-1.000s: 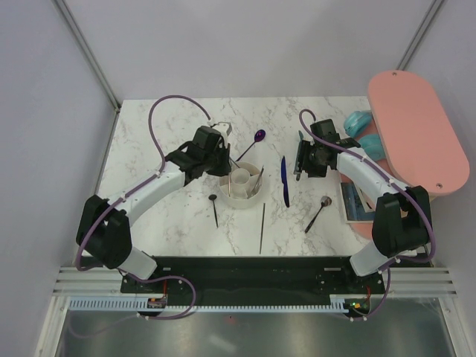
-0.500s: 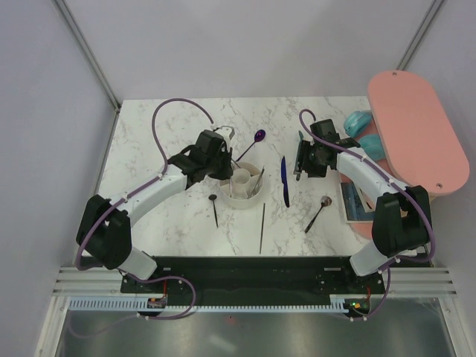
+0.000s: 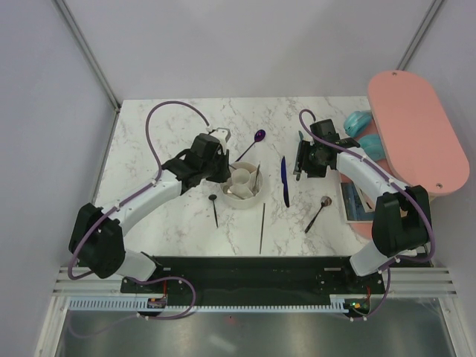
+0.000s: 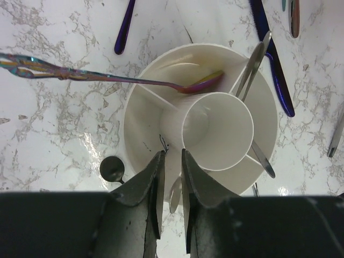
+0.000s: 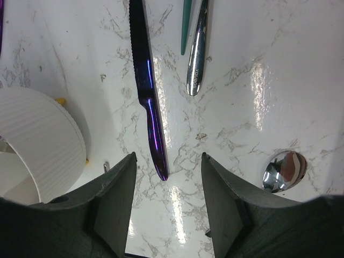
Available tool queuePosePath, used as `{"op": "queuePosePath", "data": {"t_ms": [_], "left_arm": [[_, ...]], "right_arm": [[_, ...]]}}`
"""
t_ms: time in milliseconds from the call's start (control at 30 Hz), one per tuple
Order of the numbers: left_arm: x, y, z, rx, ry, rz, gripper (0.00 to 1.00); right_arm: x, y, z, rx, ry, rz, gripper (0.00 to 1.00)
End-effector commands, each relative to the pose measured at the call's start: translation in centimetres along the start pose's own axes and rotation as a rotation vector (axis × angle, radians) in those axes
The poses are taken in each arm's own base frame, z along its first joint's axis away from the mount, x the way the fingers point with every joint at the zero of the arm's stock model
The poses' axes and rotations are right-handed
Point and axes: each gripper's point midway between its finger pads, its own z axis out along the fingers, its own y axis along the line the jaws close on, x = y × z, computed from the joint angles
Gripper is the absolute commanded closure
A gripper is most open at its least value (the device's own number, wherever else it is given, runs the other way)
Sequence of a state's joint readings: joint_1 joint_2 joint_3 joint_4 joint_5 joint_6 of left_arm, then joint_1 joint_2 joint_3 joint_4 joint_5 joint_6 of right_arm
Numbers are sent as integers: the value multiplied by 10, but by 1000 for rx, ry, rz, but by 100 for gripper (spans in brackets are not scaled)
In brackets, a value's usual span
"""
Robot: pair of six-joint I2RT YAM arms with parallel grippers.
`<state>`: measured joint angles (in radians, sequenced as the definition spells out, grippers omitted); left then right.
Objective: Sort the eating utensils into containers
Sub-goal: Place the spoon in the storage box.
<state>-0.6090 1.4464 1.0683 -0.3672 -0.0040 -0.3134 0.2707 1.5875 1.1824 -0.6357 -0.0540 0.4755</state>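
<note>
Left gripper [image 4: 172, 155] stands slightly parted and empty at the rim of the white holder [image 4: 141, 115], where we see a rainbow-tinted spoon [image 4: 107, 78] resting in a ring section. Its arm reaches in bent. Right gripper [image 5: 167, 158] hangs wide and empty over a blue knife [image 5: 146, 102]. Since a second ago, the left shoulder has swung leftward.

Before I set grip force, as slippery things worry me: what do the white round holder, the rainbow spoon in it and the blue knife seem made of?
The holder looks like matte white plastic: opaque, with a ribbed outer wall. The spoon seems polished metal with an iridescent coating, purple shifting to gold. The knife looks like glossy blue-violet coated metal, given its sharp glints.
</note>
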Motion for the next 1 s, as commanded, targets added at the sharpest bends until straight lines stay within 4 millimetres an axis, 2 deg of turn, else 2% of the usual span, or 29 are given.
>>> {"op": "queuePosePath", "data": {"t_ms": [0, 200, 300, 433, 467, 633, 767, 967], "left_arm": [[-15, 4, -14, -27, -69, 29, 75], [-25, 8, -22, -63, -96, 29, 73], [-27, 14, -28, -91, -98, 28, 64], [-14, 32, -41, -161, -65, -28, 64], [-3, 37, -42, -174, -46, -47, 64], [25, 57, -59, -186, -30, -161, 62], [46, 62, -62, -200, 18, -169, 62], [50, 55, -63, -164, 28, -183, 63]], "right_arm": [[-12, 7, -2, -24, -27, 13, 41], [-13, 8, -2, -28, -28, 12, 42], [-12, 8, -3, -26, -29, 9, 41], [-9, 5, -3, -17, -28, 9, 41], [-8, 3, -2, -14, -27, 12, 41], [-1, 2, -1, -24, -16, 8, 41], [4, 7, 2, -59, 15, -12, 41], [12, 19, 11, -127, 81, -33, 41]]}}
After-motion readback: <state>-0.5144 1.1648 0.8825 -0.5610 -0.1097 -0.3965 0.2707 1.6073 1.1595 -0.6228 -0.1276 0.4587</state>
